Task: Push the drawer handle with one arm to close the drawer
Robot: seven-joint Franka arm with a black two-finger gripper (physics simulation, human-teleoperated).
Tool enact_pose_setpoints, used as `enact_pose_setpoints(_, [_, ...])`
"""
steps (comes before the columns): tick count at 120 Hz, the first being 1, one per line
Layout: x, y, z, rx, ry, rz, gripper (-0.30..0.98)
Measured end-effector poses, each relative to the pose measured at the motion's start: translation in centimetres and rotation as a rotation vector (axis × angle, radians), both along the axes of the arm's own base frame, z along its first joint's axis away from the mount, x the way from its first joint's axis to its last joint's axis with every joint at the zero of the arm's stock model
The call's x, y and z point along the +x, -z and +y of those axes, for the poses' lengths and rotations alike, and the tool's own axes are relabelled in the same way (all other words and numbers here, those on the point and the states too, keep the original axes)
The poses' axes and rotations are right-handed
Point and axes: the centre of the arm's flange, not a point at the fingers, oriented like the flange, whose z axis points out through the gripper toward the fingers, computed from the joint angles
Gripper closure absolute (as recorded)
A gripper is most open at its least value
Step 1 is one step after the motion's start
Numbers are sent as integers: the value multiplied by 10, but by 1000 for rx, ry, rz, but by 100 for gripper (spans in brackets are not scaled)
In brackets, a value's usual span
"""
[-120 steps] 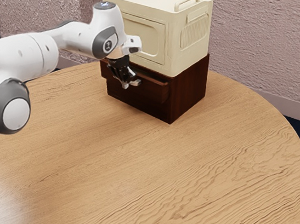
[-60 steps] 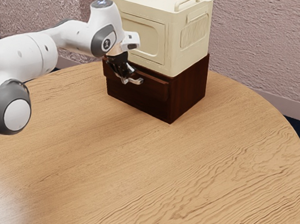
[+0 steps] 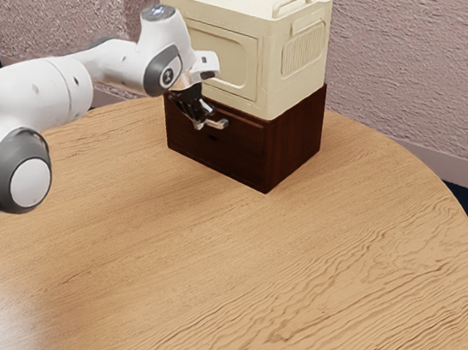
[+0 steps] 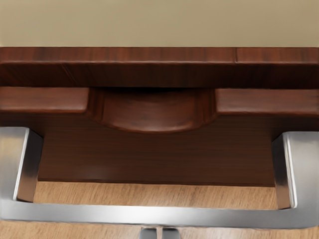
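1. 1 drawer (image 4: 149,159), seemingly almost home in the cabinet (image 3: 295,140).
2. 1 handle (image 4: 144,214) at the cabinet's front; 1 gripper (image 4: 159,233) there, jaws pressed together.
3. 1 risk: tips slip on smooth metal, drawer stalls ajar.

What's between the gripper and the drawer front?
The metal handle's bar. The wrist view shows it running across between the gripper and the dark wooden drawer front.
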Motion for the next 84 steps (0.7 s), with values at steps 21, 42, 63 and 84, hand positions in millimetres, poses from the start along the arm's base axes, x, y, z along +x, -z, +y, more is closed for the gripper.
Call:
enact_pose_setpoints(21, [2, 0, 5, 11, -8, -30, 79])
enact_pose_setpoints(42, [4, 5, 7, 25, -14, -52, 84])
enact_pose_setpoints(63, [-13, -37, 10, 20, -19, -74, 77])
enact_pose_setpoints(84, [-187, -204, -72, 32, 77, 83, 59])
